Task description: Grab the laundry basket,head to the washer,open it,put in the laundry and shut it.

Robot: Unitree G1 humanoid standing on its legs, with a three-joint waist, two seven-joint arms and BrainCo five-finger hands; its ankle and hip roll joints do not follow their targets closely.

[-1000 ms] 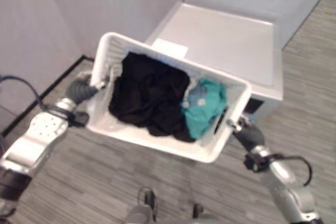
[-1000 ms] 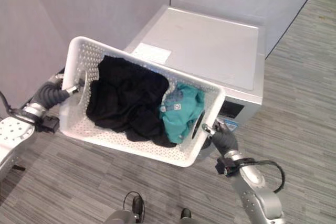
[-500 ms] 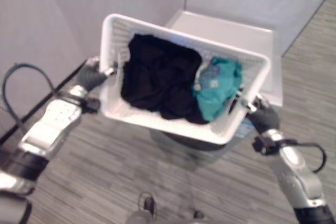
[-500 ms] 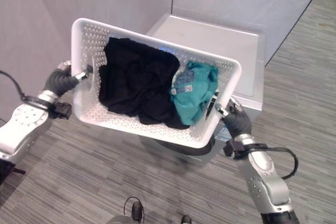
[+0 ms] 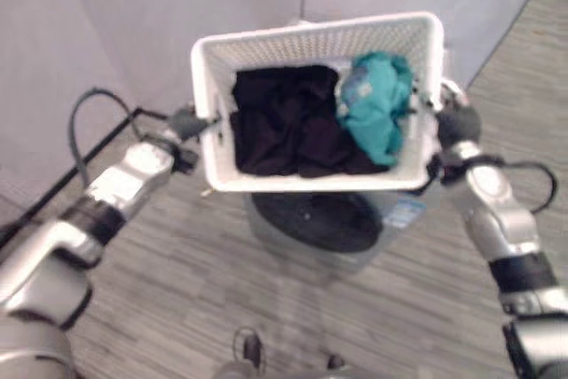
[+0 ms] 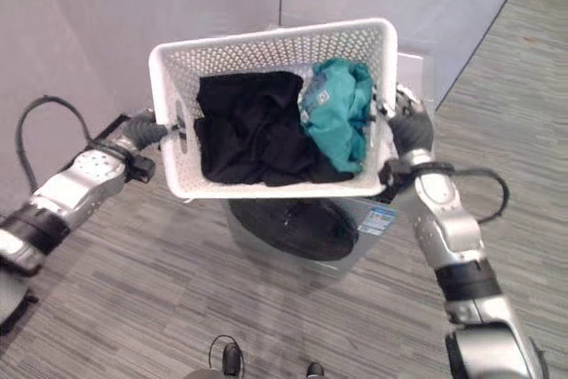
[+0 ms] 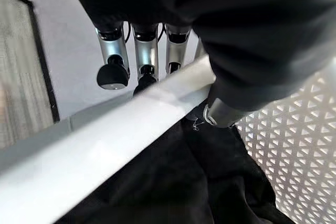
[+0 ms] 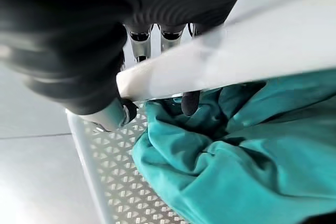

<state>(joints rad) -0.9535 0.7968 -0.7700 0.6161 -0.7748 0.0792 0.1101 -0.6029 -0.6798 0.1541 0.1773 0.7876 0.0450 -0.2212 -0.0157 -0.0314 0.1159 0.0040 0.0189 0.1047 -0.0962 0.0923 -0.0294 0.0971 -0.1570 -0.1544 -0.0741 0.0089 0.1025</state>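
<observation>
The one laundry basket [image 6: 275, 113] hangs directly above the washer [image 6: 306, 228], long axis running 9 to 3 o'clock. The left hand [image 6: 142, 130] clamps its 9 o'clock rim, the right hand [image 6: 410, 126] its 3 o'clock rim, equally near. Inside lie two garments: black clothing [image 6: 253, 130] and a teal one [image 6: 337, 113].

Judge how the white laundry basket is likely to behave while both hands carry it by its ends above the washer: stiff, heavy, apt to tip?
The laundry basket looks stiff: its perforated walls keep their shape between the left hand and right hand. Probably light, holding just black clothes and a teal garment. It could tip, though it now hangs nearly level above the washer.
</observation>
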